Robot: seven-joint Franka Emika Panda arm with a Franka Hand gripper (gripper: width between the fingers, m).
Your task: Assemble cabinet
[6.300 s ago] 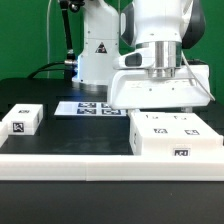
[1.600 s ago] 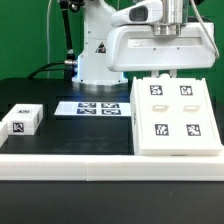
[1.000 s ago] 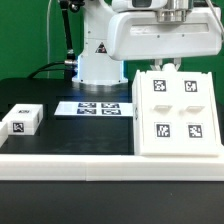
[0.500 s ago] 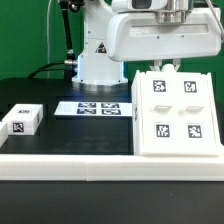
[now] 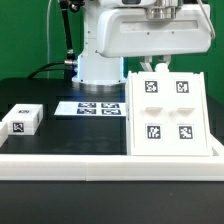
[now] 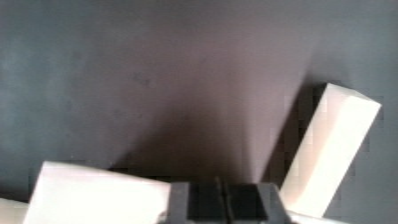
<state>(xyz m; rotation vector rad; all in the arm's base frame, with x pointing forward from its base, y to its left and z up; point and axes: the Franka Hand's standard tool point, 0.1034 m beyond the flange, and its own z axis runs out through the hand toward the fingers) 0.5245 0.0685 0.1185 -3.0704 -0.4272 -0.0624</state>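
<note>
Fixed bench furnishings around the work area

The flat white marker board (image 5: 90,108) lies on the black surface (image 5: 60,135), towards the back and near the middle, showing two rows of black-and-white tags. A white ledge (image 5: 60,165) runs along the surface's front edge. Behind, a green backdrop (image 5: 25,30) with dark cables (image 5: 65,35) hanging in front of it.

Robotics laboratory: white Franka arm base (image 5: 96,58) at rear of black desk (image 5: 65,128), fiducial-tagged marker board (image 5: 97,107), green backdrop (image 5: 25,35).
</note>
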